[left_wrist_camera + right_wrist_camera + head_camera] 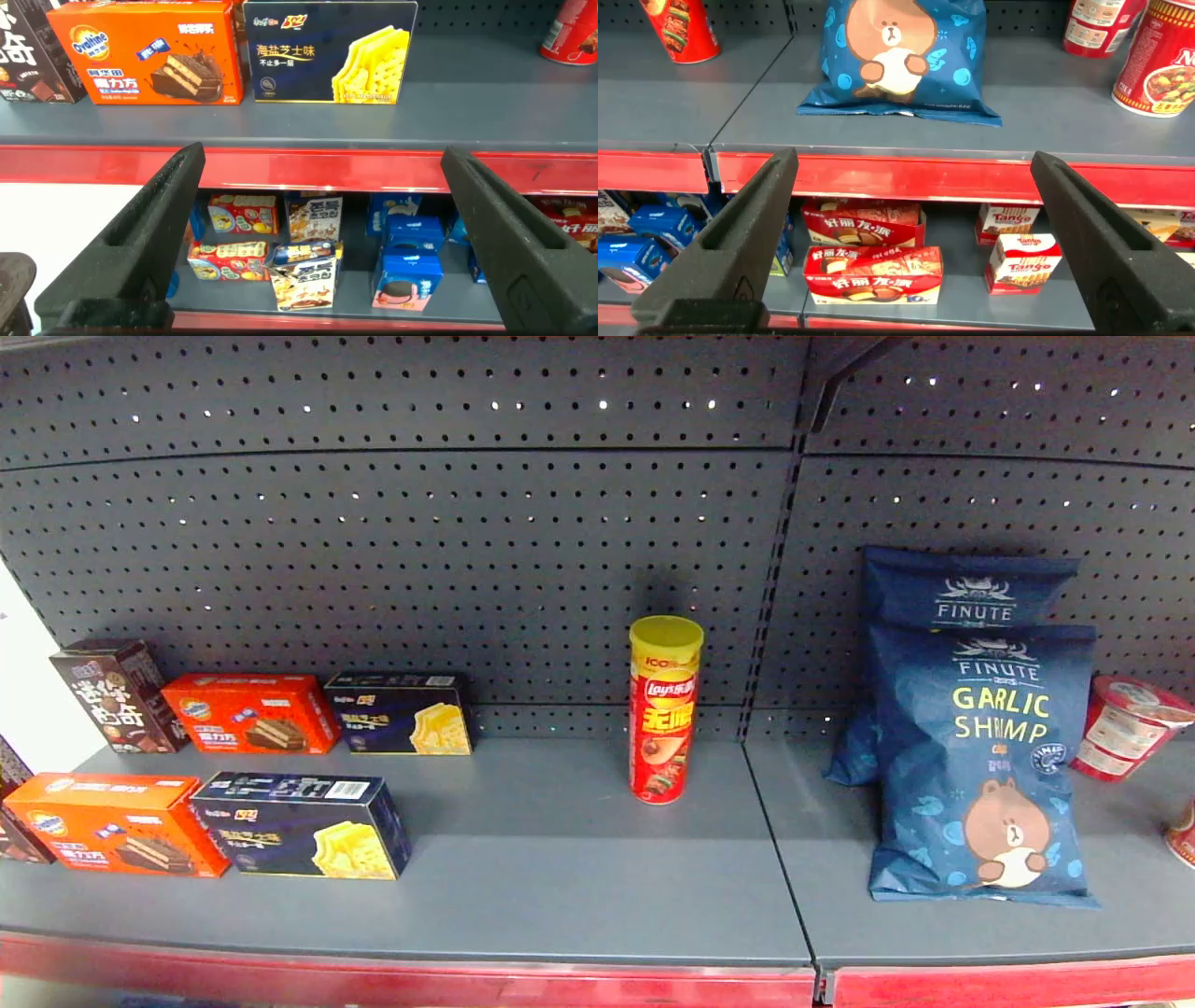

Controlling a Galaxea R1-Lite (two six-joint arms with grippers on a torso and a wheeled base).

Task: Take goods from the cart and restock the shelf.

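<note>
Shelf (560,877) sits straight ahead, bare board between can (664,709) and boxes (299,826). My left gripper (322,154) and right gripper (912,157) both gape wide, empty. I'd turn to the cart, grip one item squarely, then fill that gap.

Matt metal shelf (560,887), perf. backboard (420,569), front navy box (299,826) glossy card — front bag (980,775) crinkly plastic.
</note>
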